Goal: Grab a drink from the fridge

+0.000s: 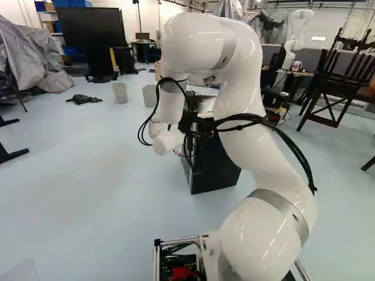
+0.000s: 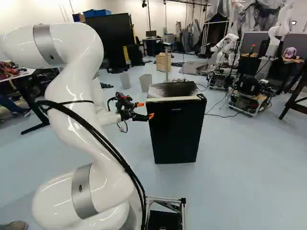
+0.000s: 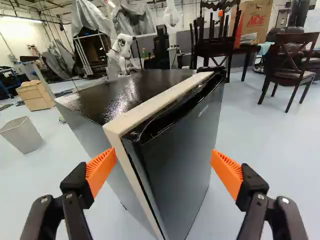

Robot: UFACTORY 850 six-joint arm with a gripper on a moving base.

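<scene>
Fridge door [image 3: 182,150], ahead of the spread hand [image 3: 162,156], looks slick and, I'd guess, seal-stiff, so its edge [image 3: 146,187] nearest the fingers suits pulling.

White arm [image 1: 252,146], black fridge [image 1: 218,167] behind (partly hidden)

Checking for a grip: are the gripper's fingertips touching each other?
No, the gripper's orange pads stand wide apart in the wrist view, with the fridge's front corner between them.
</scene>
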